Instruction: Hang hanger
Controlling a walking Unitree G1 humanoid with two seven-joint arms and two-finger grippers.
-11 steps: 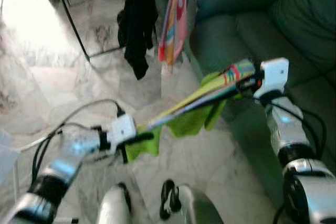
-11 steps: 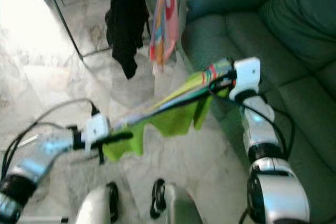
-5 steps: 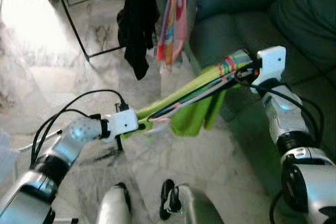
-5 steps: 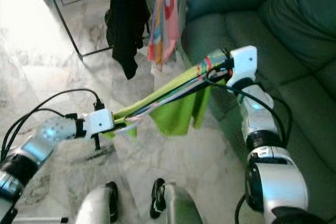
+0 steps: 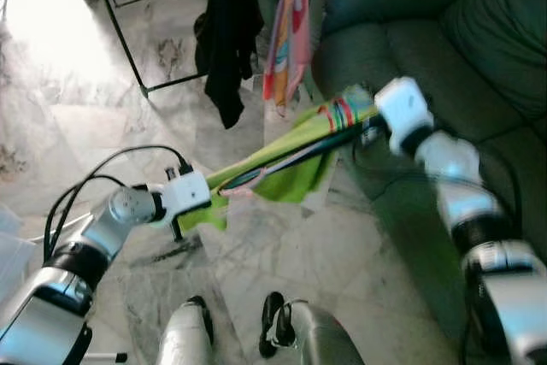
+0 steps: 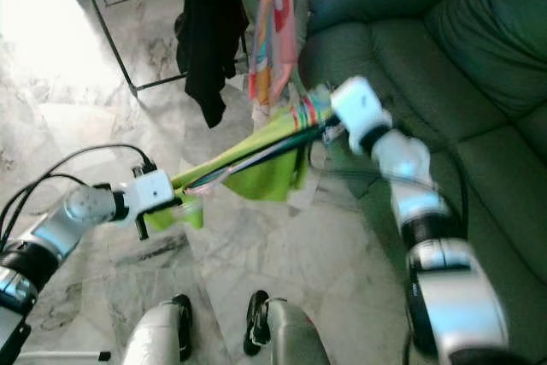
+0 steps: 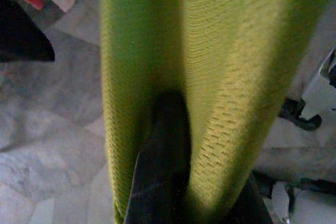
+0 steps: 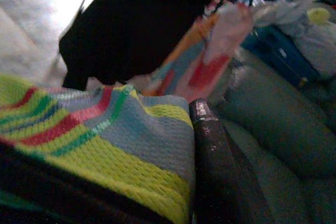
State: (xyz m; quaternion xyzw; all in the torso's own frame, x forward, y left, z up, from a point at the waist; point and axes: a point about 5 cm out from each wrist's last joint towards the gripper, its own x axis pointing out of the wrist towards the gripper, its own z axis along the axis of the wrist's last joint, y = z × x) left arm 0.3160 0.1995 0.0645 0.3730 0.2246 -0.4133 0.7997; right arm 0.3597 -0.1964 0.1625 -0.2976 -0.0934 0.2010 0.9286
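A lime-green garment (image 5: 282, 164) with a red, green and grey striped edge (image 8: 89, 124) hangs on a thin hanger stretched between my two grippers over the marble floor. My left gripper (image 5: 218, 198) is shut on its lower left end, green knit (image 7: 226, 87) wrapped around a black finger (image 7: 163, 166). My right gripper (image 5: 363, 121) is shut on the striped upper end near the sofa's edge, one dark finger (image 8: 215, 166) pressed against the cloth.
A black metal clothes rack (image 5: 115, 27) stands ahead with a black garment (image 5: 226, 32) and a pink-orange patterned cloth (image 5: 291, 27) hanging from it. A dark green sofa (image 5: 453, 49) fills the right side. My own feet (image 5: 273, 326) stand on pale marble floor (image 5: 68, 117).
Both arms have swung left with the garment; the right gripper moved toward the hanging clothes, and the left gripper drew slightly lower and nearer to me.
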